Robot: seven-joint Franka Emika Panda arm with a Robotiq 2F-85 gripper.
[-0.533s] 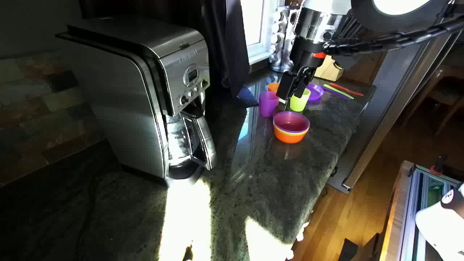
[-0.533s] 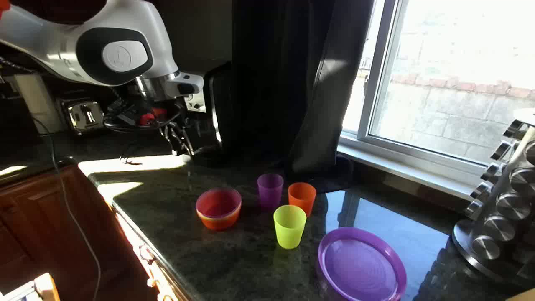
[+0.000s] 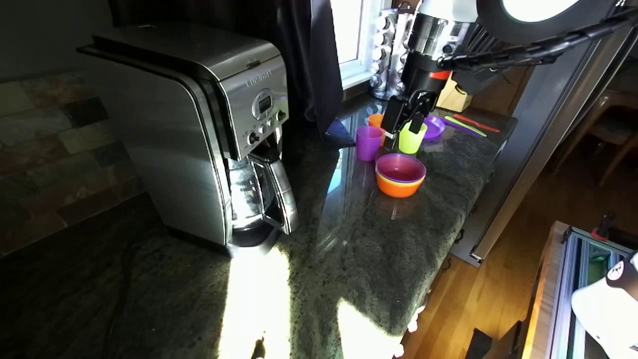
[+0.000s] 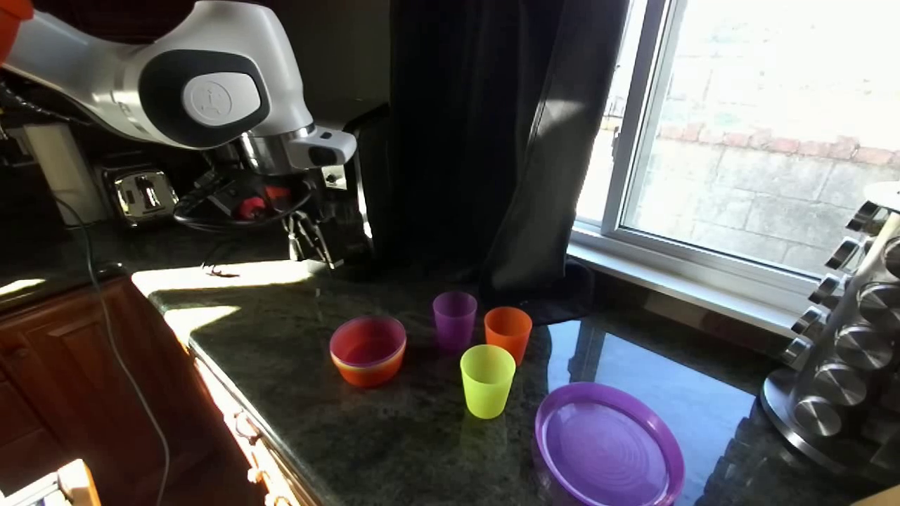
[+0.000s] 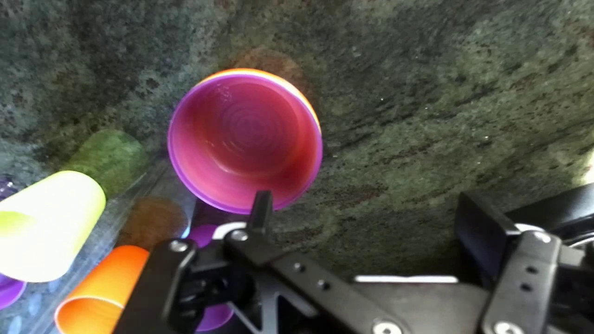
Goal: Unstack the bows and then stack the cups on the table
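The bowls (image 3: 398, 187) are nested in one stack on the table (image 3: 359, 259), purple on top, orange outermost, a thin yellow-green rim between. The stack also shows in an exterior view (image 4: 368, 369) and in the wrist view (image 5: 246, 134). The purple cup (image 4: 455, 325), orange cup (image 4: 508, 332) and yellow-green cup (image 4: 487, 383) stand apart, upright, beside the stack. In the wrist view the purple cup is mostly hidden behind a gripper finger. My gripper (image 5: 366, 208) is open and empty above the table; in the wrist view one fingertip overlaps the purple bowl's rim. Contact is not visible.
A purple plate (image 4: 612, 450) lies past the yellow-green cup. A spice rack (image 4: 844, 365) stands near the window. A coffee maker (image 3: 199, 129) stands at the wall, with a dark curtain (image 4: 485, 140) behind the cups. Plastic cutlery (image 3: 466, 125) lies by the plate.
The arm and gripper have moved a little toward the bowl stack, right and slightly down in an exterior view. The gripper stays open. The bowls and cups have not moved.
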